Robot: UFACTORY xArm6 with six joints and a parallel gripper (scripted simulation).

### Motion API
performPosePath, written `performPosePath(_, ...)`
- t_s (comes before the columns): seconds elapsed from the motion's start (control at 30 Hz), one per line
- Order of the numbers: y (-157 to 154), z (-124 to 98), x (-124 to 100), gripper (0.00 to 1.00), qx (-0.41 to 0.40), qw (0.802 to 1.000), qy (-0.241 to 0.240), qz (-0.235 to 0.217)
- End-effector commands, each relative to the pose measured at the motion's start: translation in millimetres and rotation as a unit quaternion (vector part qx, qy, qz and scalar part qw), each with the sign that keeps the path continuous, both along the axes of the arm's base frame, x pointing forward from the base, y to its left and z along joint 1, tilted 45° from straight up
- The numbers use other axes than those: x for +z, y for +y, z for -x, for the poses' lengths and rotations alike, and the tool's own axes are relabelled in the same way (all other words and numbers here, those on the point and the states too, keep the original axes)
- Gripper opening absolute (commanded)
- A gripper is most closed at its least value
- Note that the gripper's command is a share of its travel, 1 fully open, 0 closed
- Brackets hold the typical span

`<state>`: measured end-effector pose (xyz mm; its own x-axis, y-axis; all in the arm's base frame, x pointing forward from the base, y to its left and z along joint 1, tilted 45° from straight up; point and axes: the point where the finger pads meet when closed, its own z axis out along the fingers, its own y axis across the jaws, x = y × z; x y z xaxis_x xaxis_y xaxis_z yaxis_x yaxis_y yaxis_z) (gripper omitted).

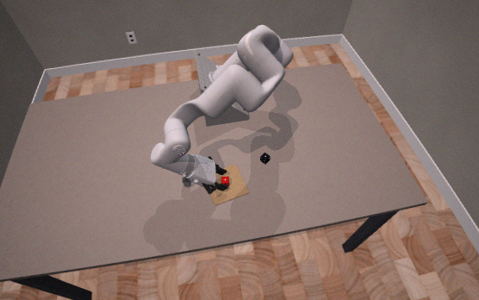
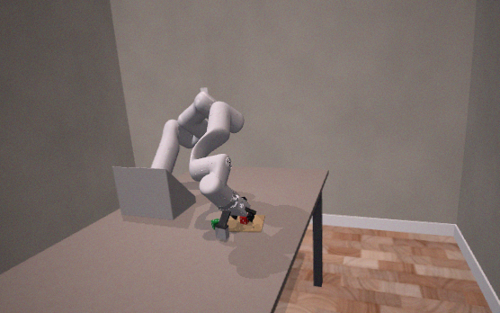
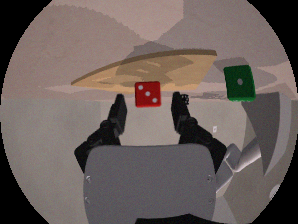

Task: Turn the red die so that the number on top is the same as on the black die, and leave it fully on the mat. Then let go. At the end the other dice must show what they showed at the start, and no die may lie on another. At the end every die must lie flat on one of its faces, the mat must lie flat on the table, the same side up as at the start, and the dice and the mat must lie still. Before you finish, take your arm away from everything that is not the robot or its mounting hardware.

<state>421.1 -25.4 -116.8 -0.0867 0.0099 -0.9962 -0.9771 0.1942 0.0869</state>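
Note:
The red die (image 1: 225,180) (image 2: 243,219) (image 3: 148,94) lies on the tan mat (image 1: 236,194) (image 2: 254,224) (image 3: 182,66). In the wrist view its near face shows three pips. My gripper (image 1: 220,178) (image 2: 241,216) (image 3: 148,100) is low and tilted sideways over the mat. Its fingers stand open on either side of the red die, with a gap showing on both sides. The black die (image 1: 264,158) lies on the table to the right of the mat, apart from it. A green die (image 2: 215,222) (image 3: 238,83) lies on the table beside the mat; the arm hides it in the top view.
The arm's grey base block (image 2: 144,192) stands at the back of the table. The table's front edge (image 1: 258,239) runs a little way in front of the mat. The arm's forearm (image 1: 181,125) reaches over the table behind the mat.

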Motion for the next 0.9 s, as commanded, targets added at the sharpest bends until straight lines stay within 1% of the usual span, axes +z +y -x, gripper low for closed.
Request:
performPosePath(0.0,-9,0,8,0.69,-0.001,1.0,-0.001,0.001)
performPosePath(0.33,-32,2,32,0.69,-0.001,1.0,-0.001,0.001)
performPosePath(0.4,-32,2,32,0.69,-0.001,1.0,-0.001,0.001)
performPosePath(0.63,-44,4,43,0.69,-0.001,1.0,-0.002,0.001)
performPosePath(0.87,-45,4,45,0.69,-0.001,1.0,-0.001,0.002)
